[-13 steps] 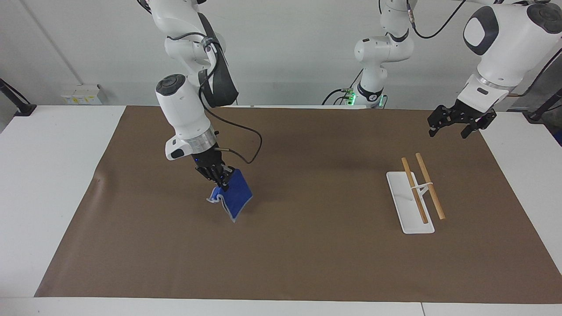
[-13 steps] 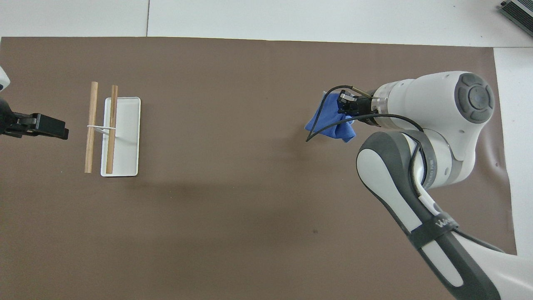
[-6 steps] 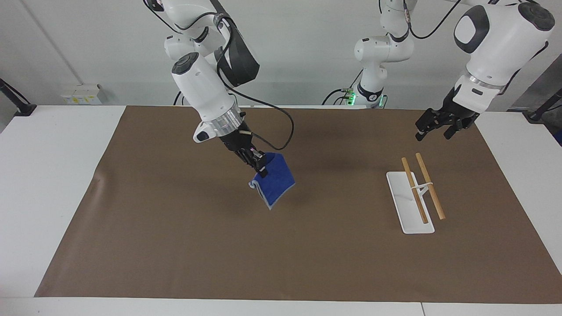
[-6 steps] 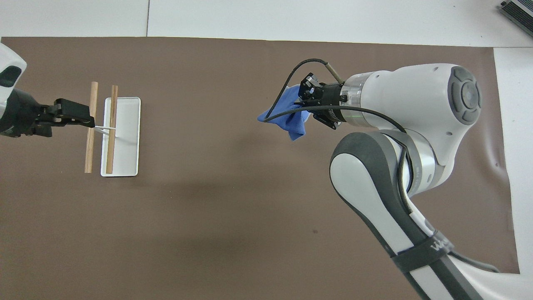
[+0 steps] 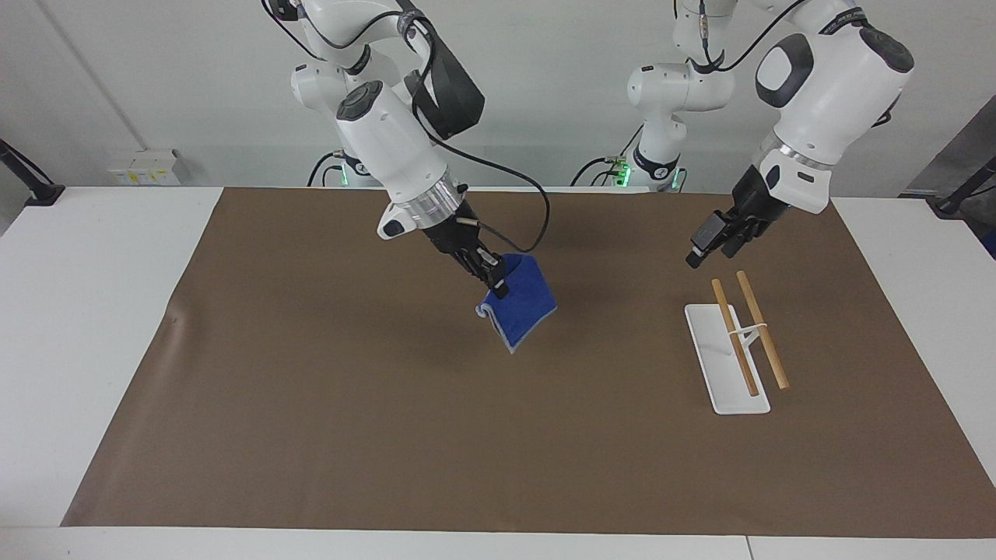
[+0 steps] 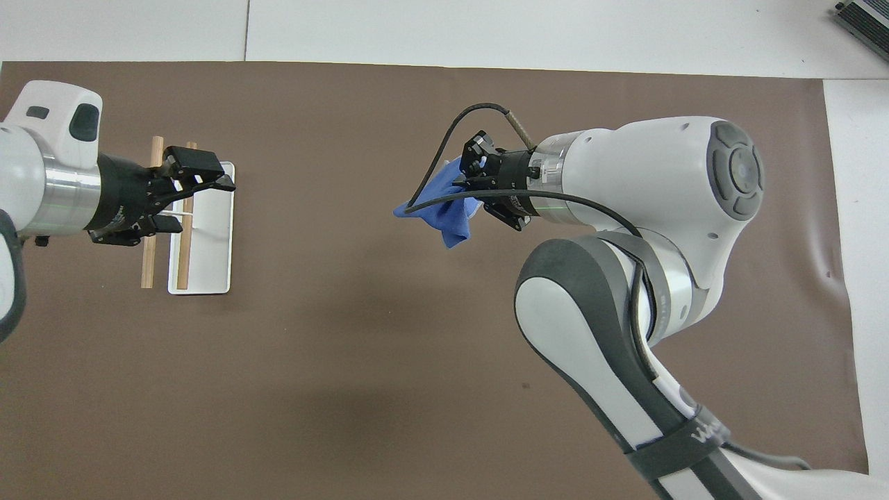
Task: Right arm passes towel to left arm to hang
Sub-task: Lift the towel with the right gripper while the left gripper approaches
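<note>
I have the right arm's black fingered gripper [image 5: 498, 285] pinched tight on the upper edge of the small royal-blue terry towel with pale grey edging [image 5: 523, 311], which hangs clear of the brown paper sheet covering the table [image 5: 389, 435], over its middle and somewhat toward the right arm's end. The cloth droops below the fingertips in a loose fold, one corner pointing down, touching nothing underneath. Out from there, well apart toward the left arm's end, my left arm's black gripper [image 5: 706, 247] hangs in the air with its fingers spread wide and nothing between them, over the rack, aimed toward the centre of the table. The rack itself, a flat white rectangular base [image 5: 720, 381] carrying two pale wooden rods [image 5: 762, 330] on a thin white upright, stands on the paper untouched. As I judge it, the carry to the meeting point is the step in hand, with the handover itself not yet begun. The next move calls for bringing both grippers together over the middle, presenting a free edge of the cloth, and getting the left gripper's fingers around that edge before I let the right one release.
</note>
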{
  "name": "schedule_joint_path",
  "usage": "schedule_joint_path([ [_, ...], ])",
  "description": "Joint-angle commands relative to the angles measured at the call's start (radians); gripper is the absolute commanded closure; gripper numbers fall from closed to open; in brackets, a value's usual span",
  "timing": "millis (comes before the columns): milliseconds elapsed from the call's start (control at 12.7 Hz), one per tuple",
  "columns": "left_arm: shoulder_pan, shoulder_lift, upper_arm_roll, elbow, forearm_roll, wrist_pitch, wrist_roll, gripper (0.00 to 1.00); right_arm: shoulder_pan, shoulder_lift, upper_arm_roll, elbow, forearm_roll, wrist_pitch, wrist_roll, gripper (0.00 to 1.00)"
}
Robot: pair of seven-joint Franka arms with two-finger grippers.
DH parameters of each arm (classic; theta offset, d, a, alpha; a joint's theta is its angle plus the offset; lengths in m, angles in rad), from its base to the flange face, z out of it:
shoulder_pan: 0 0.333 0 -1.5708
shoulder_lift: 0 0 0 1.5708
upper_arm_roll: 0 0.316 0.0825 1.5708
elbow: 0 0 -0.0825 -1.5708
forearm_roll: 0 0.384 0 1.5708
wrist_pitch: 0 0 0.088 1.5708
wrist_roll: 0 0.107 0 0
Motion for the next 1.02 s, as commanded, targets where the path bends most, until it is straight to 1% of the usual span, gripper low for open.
schedule_joint_path([
  [0, -0.085, -0.053, 0.013, -0.124, -0.057, 0.194, -0.271, 0.0, 0.013, 0.029, 0.008, 0.062, 0.034, 0.001, 0.078, 1.0],
  [79, -0.117, -0.048, 0.013, -0.15, -0.063, 0.272, -0.357, 0.0, 0.019, 0.031, 0.008, 0.068, 0.031, 0.002, 0.112, 1.0],
  [157, -0.145, -0.039, 0.013, -0.165, -0.066, 0.318, -0.418, 0.0, 0.022, 0.031, 0.008, 0.068, 0.031, -0.001, 0.127, 1.0],
  [315, -0.19, -0.004, 0.013, -0.178, -0.097, 0.386, -0.51, 0.0, 0.04, 0.031, 0.008, 0.068, 0.034, -0.001, 0.134, 1.0],
  [394, -0.213, 0.007, 0.013, -0.182, -0.12, 0.442, -0.566, 0.0, 0.042, 0.031, 0.008, 0.068, 0.036, 0.002, 0.135, 1.0],
  [551, -0.251, 0.033, 0.013, -0.187, -0.131, 0.541, -0.723, 0.0, 0.043, 0.031, 0.008, 0.068, 0.071, 0.007, 0.147, 1.0],
  [709, -0.277, 0.059, 0.013, -0.187, -0.137, 0.622, -0.833, 0.0, 0.057, 0.032, 0.011, 0.066, 0.085, 0.003, 0.147, 1.0],
  [787, -0.282, 0.076, 0.013, -0.187, -0.144, 0.651, -0.873, 0.0, 0.071, 0.038, 0.011, 0.06, 0.086, -0.004, 0.147, 1.0],
  [945, -0.299, 0.084, 0.013, -0.187, -0.145, 0.664, -0.944, 0.0, 0.073, 0.037, 0.013, 0.052, 0.086, -0.031, 0.147, 1.0],
])
